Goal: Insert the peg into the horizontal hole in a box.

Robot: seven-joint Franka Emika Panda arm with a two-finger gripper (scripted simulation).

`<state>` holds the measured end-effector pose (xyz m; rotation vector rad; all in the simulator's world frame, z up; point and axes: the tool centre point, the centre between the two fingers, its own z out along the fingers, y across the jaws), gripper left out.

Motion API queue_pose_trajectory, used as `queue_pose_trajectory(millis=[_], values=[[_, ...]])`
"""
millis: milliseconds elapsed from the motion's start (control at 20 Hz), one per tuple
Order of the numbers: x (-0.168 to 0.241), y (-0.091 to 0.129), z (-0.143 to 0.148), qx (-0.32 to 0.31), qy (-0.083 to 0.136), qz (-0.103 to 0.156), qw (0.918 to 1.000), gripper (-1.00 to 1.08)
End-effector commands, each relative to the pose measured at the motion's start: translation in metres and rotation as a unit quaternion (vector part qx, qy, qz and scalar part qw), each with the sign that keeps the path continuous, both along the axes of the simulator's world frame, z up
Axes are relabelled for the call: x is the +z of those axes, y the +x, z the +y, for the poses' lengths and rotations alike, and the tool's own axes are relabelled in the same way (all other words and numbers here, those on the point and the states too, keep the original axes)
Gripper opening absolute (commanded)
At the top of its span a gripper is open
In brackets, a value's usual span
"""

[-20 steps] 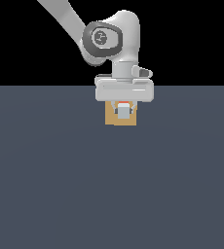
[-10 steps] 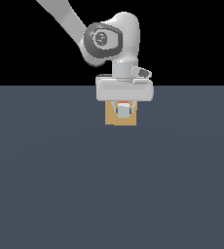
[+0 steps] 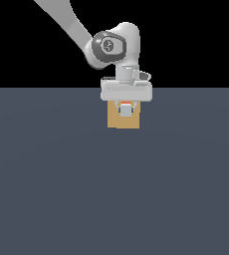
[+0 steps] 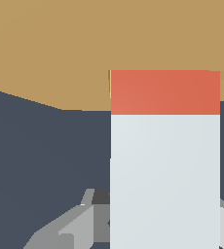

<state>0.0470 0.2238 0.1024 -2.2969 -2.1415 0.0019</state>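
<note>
While the dark table carries the tan box w/ nothing else near, the arm hangs right over it. The gripper is clamped on the peg, red end leading, pale shaft behind. Red tip looks to be at the box face, approx at the hole; the hole itself is hidden. Best approach imo: keep peg level, square to the face, push slow and straight, no twist, else it jams.
</note>
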Motion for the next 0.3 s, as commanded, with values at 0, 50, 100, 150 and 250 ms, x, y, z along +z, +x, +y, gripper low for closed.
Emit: queue_pose_trajectory(millis=[0, 50, 100, 150, 250], values=[[0.0020, 0.0023, 0.0101, -0.001, 0.000, -0.002, 1.0000, -1.00], [0.0020, 0.0026, 0.0124, -0.001, 0.000, -0.002, 1.0000, -1.00], [0.0020, 0.0030, 0.0139, -0.001, 0.000, -0.002, 1.0000, -1.00], [0.0020, 0.0034, 0.0147, -0.001, 0.000, -0.002, 1.0000, -1.00], [0.0021, 0.0037, 0.0149, -0.001, 0.000, -0.002, 1.0000, -1.00]])
